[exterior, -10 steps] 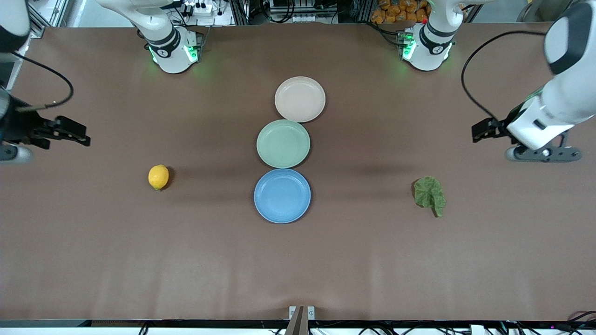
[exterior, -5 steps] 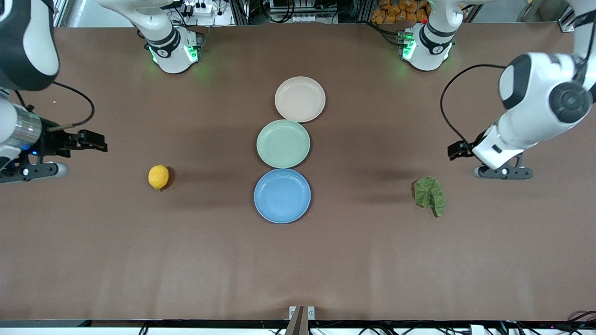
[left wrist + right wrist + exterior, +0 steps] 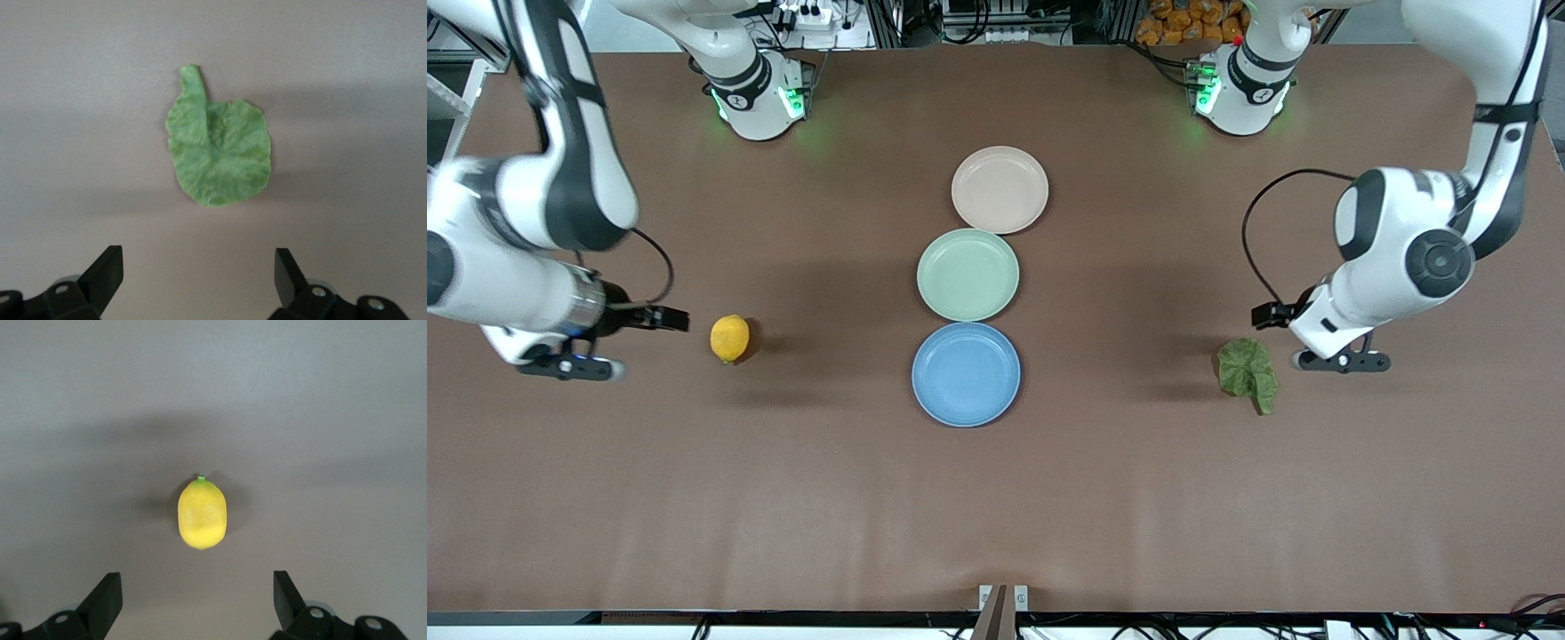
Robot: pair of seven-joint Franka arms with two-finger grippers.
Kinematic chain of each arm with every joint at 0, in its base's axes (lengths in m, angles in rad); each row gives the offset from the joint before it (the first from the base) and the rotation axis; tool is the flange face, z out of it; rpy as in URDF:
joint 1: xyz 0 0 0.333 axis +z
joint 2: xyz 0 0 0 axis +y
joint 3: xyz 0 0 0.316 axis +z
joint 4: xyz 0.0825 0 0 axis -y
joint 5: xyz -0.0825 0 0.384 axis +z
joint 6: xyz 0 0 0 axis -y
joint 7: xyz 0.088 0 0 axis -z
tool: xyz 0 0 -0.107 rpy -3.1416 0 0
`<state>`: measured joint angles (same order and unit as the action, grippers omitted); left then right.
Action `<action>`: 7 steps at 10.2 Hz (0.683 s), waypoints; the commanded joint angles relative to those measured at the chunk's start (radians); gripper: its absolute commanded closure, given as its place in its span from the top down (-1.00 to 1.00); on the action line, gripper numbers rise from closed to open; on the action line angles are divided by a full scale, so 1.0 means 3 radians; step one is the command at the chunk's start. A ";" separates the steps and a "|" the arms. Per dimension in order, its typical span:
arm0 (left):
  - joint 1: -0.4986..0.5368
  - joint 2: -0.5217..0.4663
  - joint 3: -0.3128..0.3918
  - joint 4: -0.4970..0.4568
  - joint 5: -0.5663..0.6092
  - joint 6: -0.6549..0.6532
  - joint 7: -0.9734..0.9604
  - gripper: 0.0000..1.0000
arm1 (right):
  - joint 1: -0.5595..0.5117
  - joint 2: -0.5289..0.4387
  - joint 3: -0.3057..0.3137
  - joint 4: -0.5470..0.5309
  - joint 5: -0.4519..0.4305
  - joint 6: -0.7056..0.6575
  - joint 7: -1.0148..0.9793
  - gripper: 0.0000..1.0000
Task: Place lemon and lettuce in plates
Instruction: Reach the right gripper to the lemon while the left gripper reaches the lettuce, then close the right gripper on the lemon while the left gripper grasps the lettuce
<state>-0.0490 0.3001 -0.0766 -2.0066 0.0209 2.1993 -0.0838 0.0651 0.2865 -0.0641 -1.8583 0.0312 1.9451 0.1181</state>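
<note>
The yellow lemon (image 3: 729,338) lies on the brown table toward the right arm's end. It also shows in the right wrist view (image 3: 202,513). My right gripper (image 3: 679,319) (image 3: 198,590) is open and empty, well higher than the lemon and apart from it. The green lettuce (image 3: 1248,372) lies toward the left arm's end and fills the middle of the left wrist view (image 3: 217,150). My left gripper (image 3: 1263,313) (image 3: 199,267) is open and empty, well above the leaf. The blue plate (image 3: 966,373) and the beige-pink plate (image 3: 1000,189) stand mid-table, both bare.
A light green plate (image 3: 967,274) sits between the blue and beige-pink plates, touching both in a row. The arm bases (image 3: 756,98) (image 3: 1240,89) stand along the table's edge farthest from the front camera.
Both arms have swung in from the table's ends and come lower. My right gripper has closed in on the lemon and my left gripper on the lettuce. The objects have not moved.
</note>
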 commanded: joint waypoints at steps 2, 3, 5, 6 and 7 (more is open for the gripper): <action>-0.0016 0.0287 -0.0006 -0.0040 -0.0034 0.0476 -0.0053 1.00 | -0.0018 0.0200 -0.0001 -0.0319 0.0136 0.0544 0.0082 1.00; -0.0016 0.0384 -0.0006 -0.0040 -0.0034 0.0593 -0.0053 1.00 | -0.0017 0.0236 -0.0001 -0.0447 0.0136 0.0800 0.0082 1.00; -0.0026 0.0548 -0.0001 -0.0020 -0.0019 0.0768 -0.0033 1.00 | -0.0038 0.0364 -0.0006 -0.0504 0.0136 0.0890 0.0041 1.00; -0.0041 0.0640 0.0000 0.0000 -0.0018 0.0860 -0.0022 1.00 | -0.0043 0.0435 -0.0006 -0.0529 0.0136 0.0976 0.0036 1.00; -0.0051 0.0697 0.0000 0.0001 -0.0018 0.0952 -0.0022 1.00 | -0.0043 0.0481 -0.0006 -0.0570 0.0141 0.1052 0.0036 1.00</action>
<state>-0.0549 0.4814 -0.0771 -2.0191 0.0209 2.4495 -0.0839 0.0648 0.4148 -0.0735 -2.0123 0.0597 2.2262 0.1291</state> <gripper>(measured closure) 0.000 0.000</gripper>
